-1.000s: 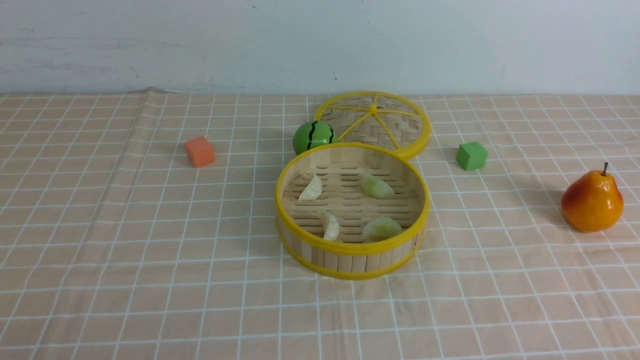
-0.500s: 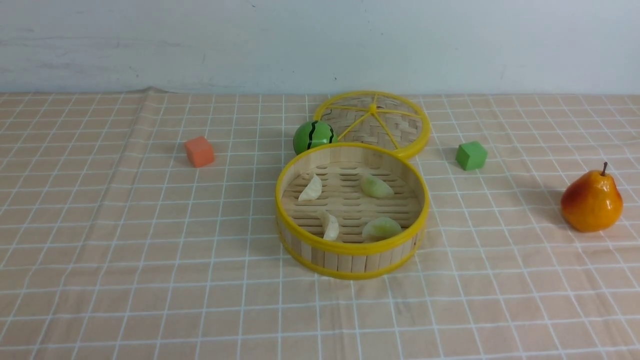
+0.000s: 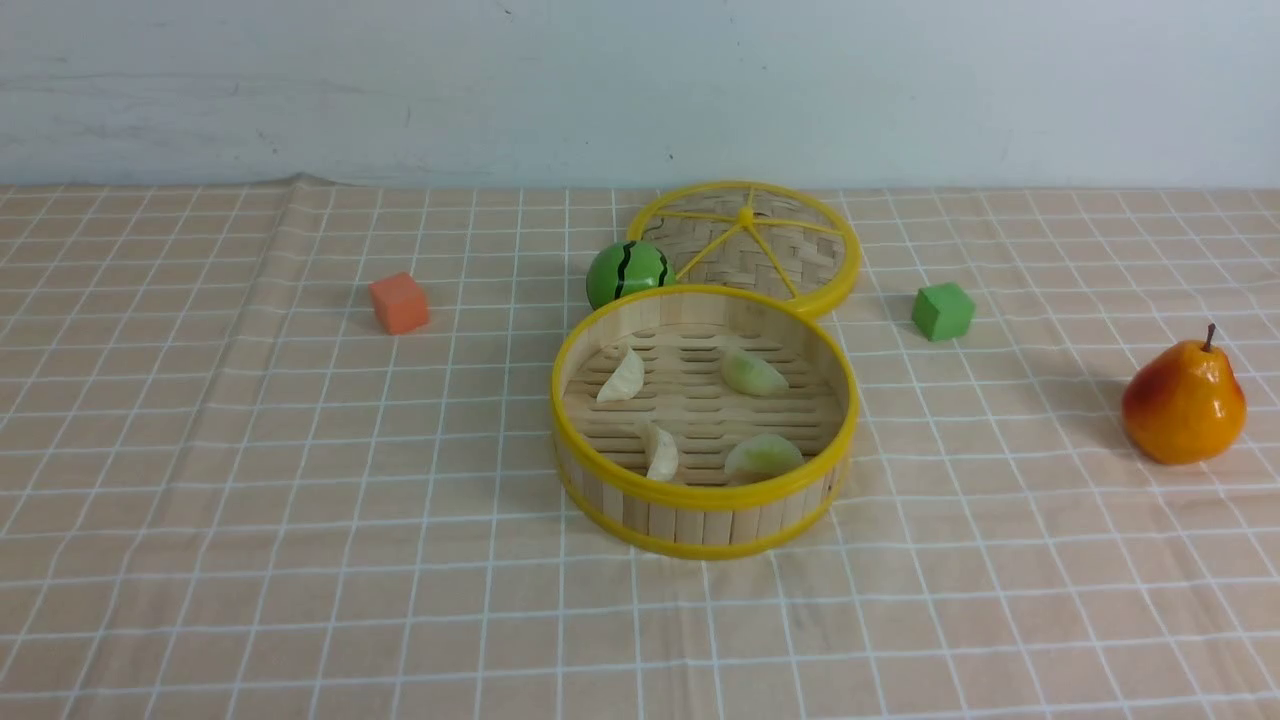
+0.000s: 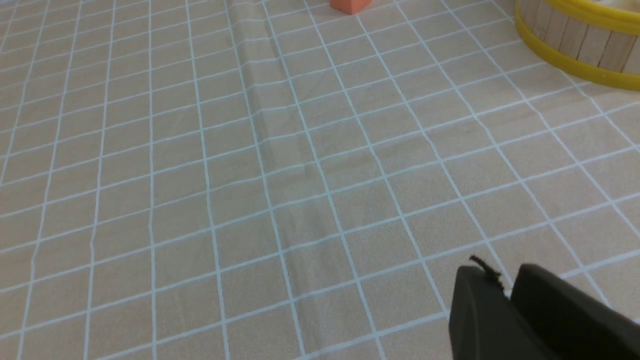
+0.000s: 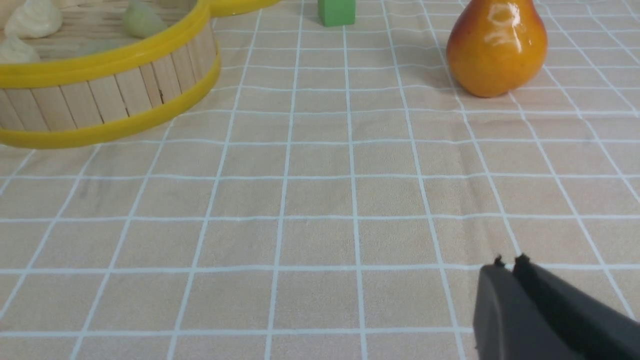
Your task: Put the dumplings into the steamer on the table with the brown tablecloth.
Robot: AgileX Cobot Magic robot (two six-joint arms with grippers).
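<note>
Dumplings [image 3: 690,410], all four, sit inside the steamer [image 3: 705,495], so the job looks done. Neither arm shows from the front. The left gripper [image 4: 507,292] hangs over bare cloth [image 4: 250,175] with the steamer well ahead of it; its jaws look nearly together, holding nothing. The right gripper [image 5: 507,267] looks pinched almost shut, empty too, with the pear [image 5: 495,47] well ahead. My worry: a careless sweep could snag the wrinkled cloth and drag the steamer, or clip its wall.
</note>
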